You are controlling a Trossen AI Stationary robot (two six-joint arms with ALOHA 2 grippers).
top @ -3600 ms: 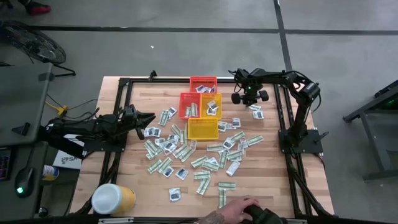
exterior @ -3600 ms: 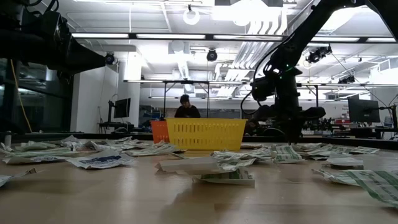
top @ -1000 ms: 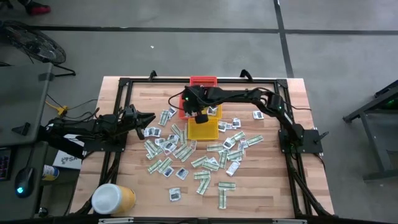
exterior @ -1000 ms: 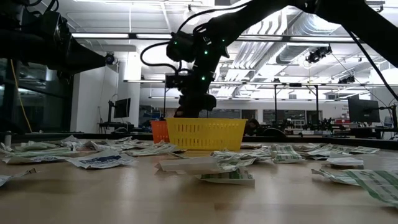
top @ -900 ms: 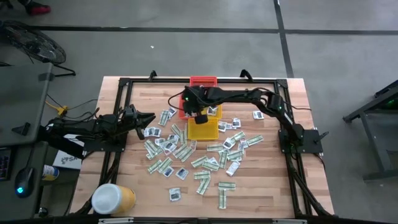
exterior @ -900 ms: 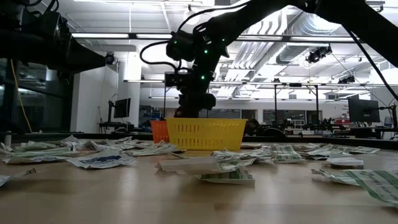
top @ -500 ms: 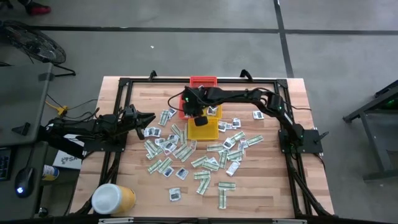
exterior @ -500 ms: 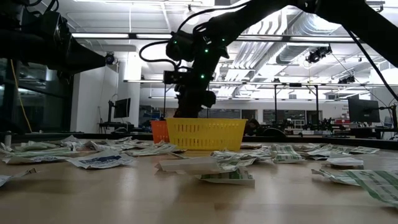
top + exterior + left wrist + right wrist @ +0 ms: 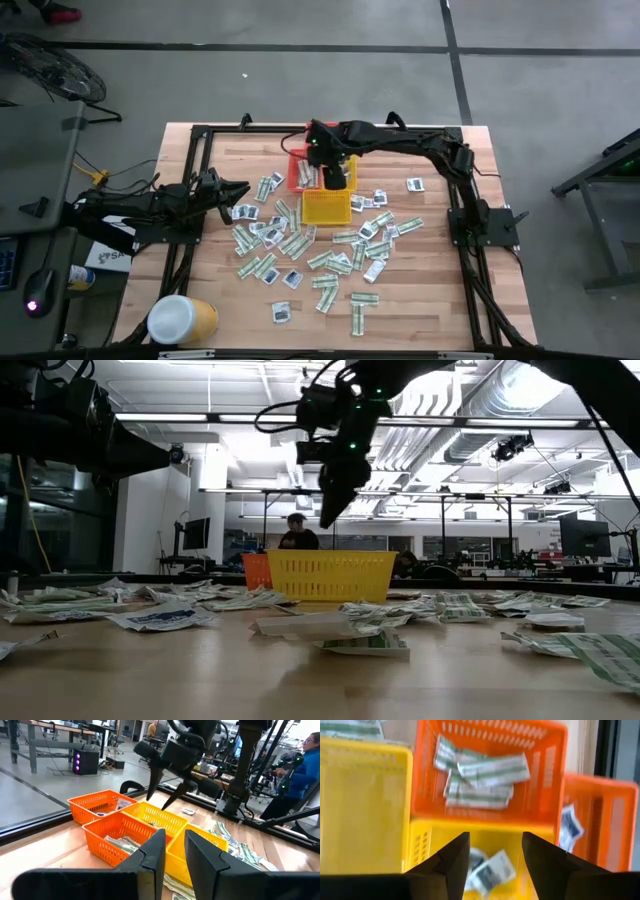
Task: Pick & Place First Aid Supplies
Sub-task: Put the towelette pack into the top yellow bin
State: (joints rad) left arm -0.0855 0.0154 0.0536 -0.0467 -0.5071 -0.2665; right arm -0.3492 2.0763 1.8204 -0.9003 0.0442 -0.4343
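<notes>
I see the first aid supplies (image 9: pixel 320 248) mostly scattered loose over the middle of the wooden table (image 9: pixel 430 300), green-and-white strips mixed with white squares, spreading out from the cluster of small baskets. Some are already sorted: a heap of green strips (image 9: pixel 482 777) lies in the orange basket (image 9: pixel 547 780), and a few white packets (image 9: pixel 487 870) sit in the small yellow basket (image 9: pixel 425 847) next to it. A larger yellow basket (image 9: pixel 326 208) stands at the near side of the cluster, and I cannot see into it from the low view. My right gripper (image 9: pixel 334 178) hangs above the baskets, raised clear of their rims, its fingers (image 9: pixel 450 857) spread apart and holding nothing. My left gripper (image 9: pixel 238 190) waits off at the table's left side, beside the nearest loose packets; its fingers (image 9: pixel 152 852) stand slightly apart with nothing between them. A big yellow tub (image 9: pixel 182 319) lies at the near left corner.
</notes>
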